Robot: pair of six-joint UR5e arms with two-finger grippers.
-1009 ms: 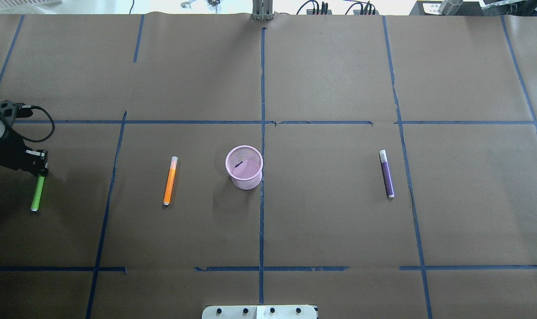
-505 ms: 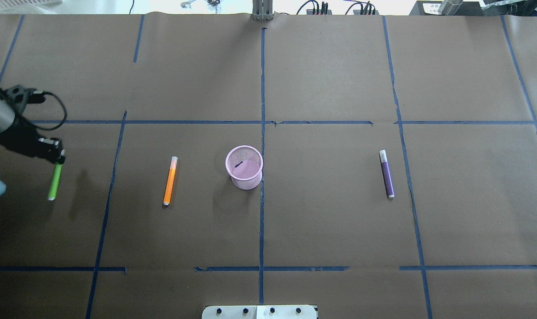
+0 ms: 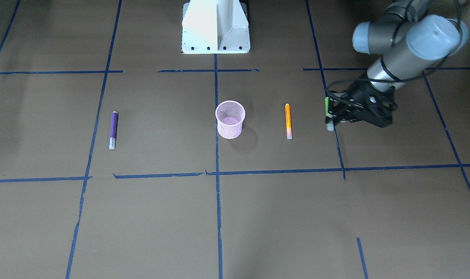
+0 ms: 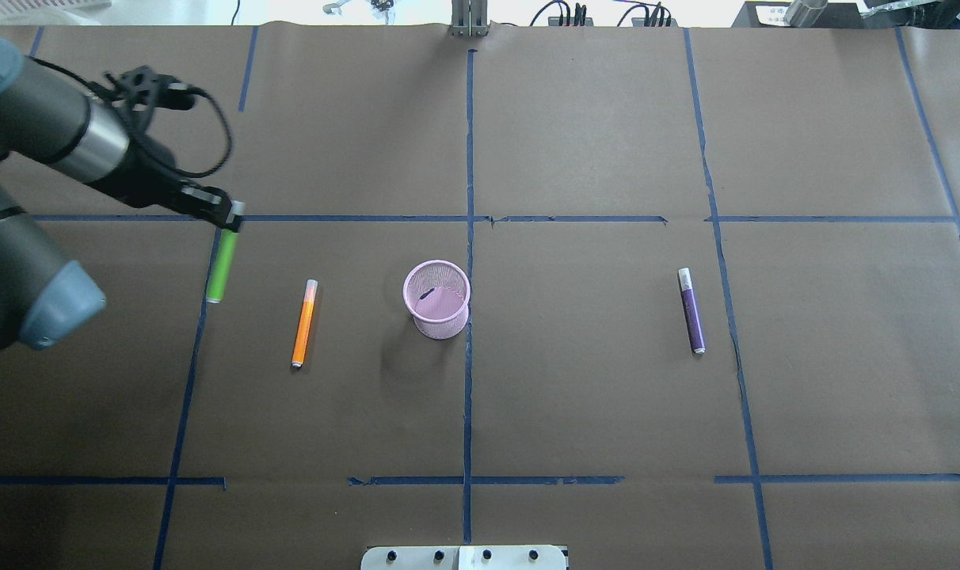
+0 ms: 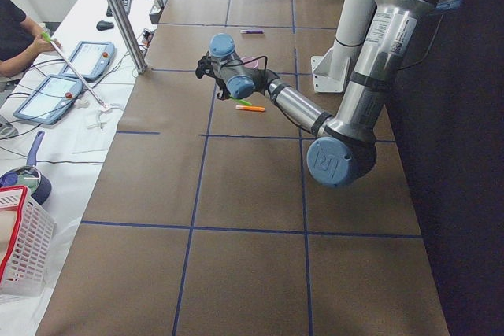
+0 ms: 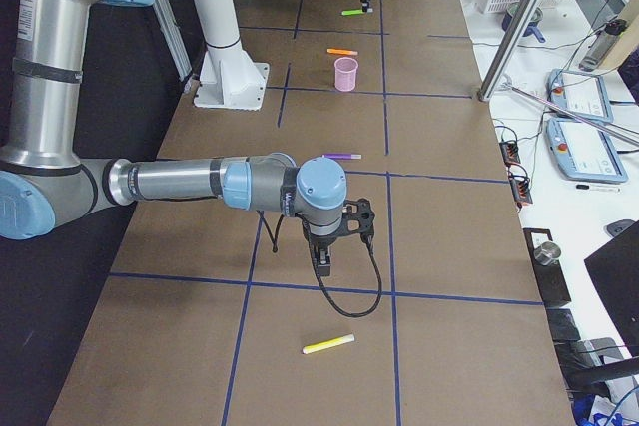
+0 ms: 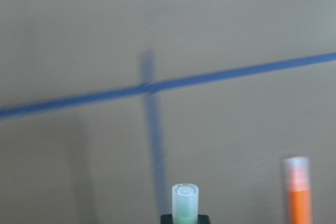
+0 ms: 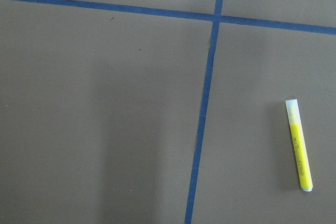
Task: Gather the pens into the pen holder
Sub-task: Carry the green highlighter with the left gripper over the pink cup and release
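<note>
Left gripper (image 4: 228, 215) clamped on green pen (image 4: 221, 265) at its pale end. Pen holder (image 4: 437, 299) upright mid-desk (image 4: 591, 396). Orange pen (image 4: 304, 322) lies between holder and green pen; purple pen (image 4: 691, 310) well right. Right gripper (image 6: 324, 261): opening cannot tell; yellow pen (image 8: 298, 145) lies nearby.

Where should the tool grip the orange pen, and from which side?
Mid-barrel, from straight above, closing across its narrow width. The orange pen lies flat on the table, its long axis running roughly toward and away from the robot. It sits well apart from the pink pen holder, so both long sides look free.
</note>
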